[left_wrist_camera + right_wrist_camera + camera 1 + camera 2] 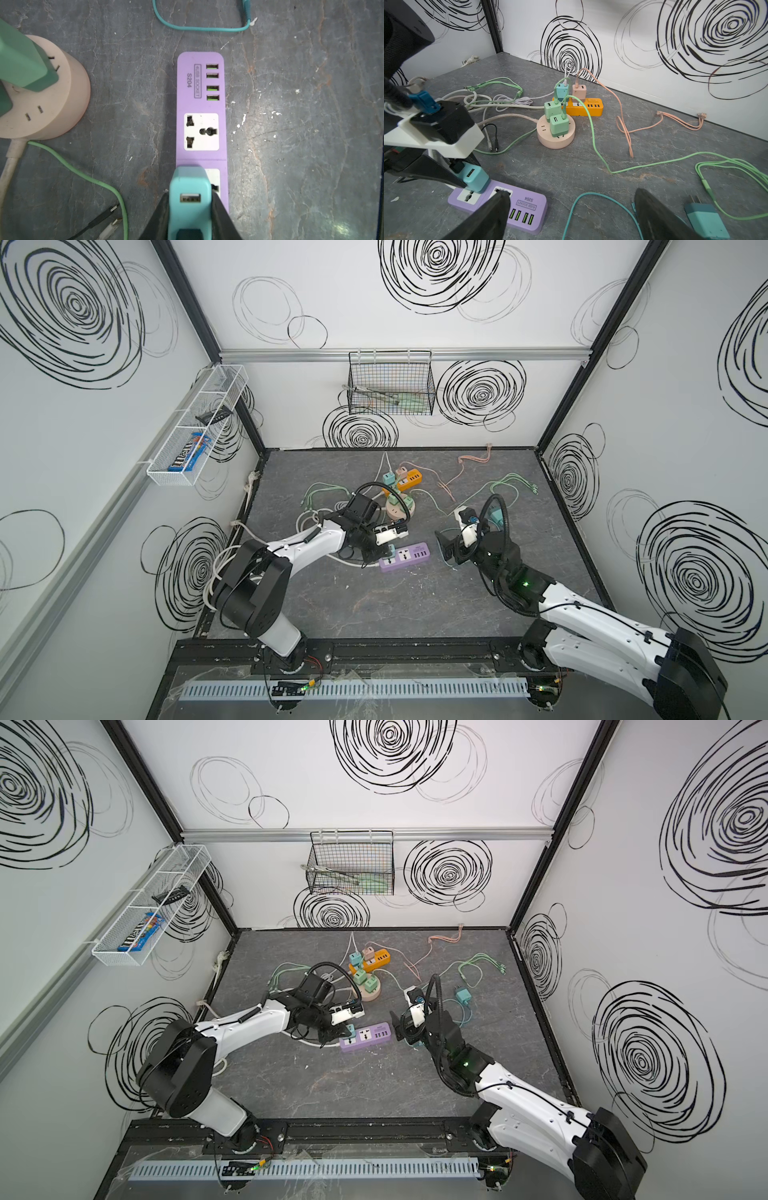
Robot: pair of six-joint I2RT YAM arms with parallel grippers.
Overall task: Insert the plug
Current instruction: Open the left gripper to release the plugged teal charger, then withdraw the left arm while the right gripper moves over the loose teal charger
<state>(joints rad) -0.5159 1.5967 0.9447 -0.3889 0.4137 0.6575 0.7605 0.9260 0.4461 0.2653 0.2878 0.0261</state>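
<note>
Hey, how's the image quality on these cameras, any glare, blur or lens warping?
Left wrist view: a glare patch on the table; the teal plug close to the lens looks slightly soft, the purple power strip lettering sharp. Right wrist view: the open right gripper reads as dark, blurred wedges. Both top views: wide-angle lens splays the frame posts; lighting even.

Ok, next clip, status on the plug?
Left gripper shut on teal plug, at end socket of purple strip, seating unclear. Right gripper open, empty, near strip. Nothing blocking the socket.
</note>
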